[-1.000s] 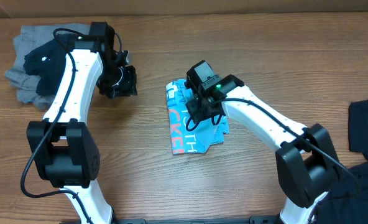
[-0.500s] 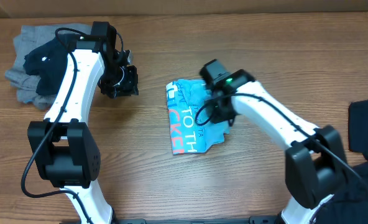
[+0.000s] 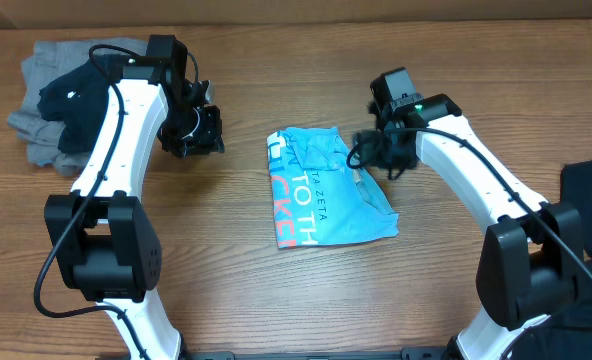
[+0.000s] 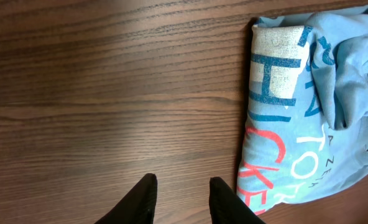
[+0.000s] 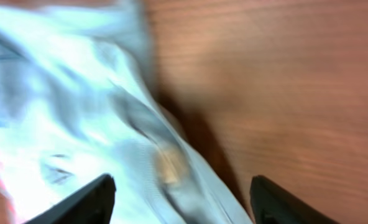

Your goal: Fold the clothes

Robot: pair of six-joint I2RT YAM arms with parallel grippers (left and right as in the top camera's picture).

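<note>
The light blue T-shirt (image 3: 326,190) with white and coral lettering lies partly folded at the table's middle. Its right part is spread out and rumpled. My right gripper (image 3: 376,155) hovers at the shirt's upper right edge. In the right wrist view, blurred, the jaws (image 5: 183,190) stand wide open over the blue cloth (image 5: 78,106), gripping nothing. My left gripper (image 3: 191,130) waits to the left of the shirt. Its fingers (image 4: 181,186) are a little apart over bare wood, with the shirt's folded edge (image 4: 308,112) to their right.
A heap of grey and black clothes (image 3: 51,100) lies at the back left, under the left arm. Dark navy pieces (image 3: 588,200) sit at the right edge, and more dark cloth (image 3: 581,300) at the front right corner.
My right gripper has let go of the shirt, opened wide and moved right and back. The shirt's right part has been pulled out flat. The left arm has stayed put.
</note>
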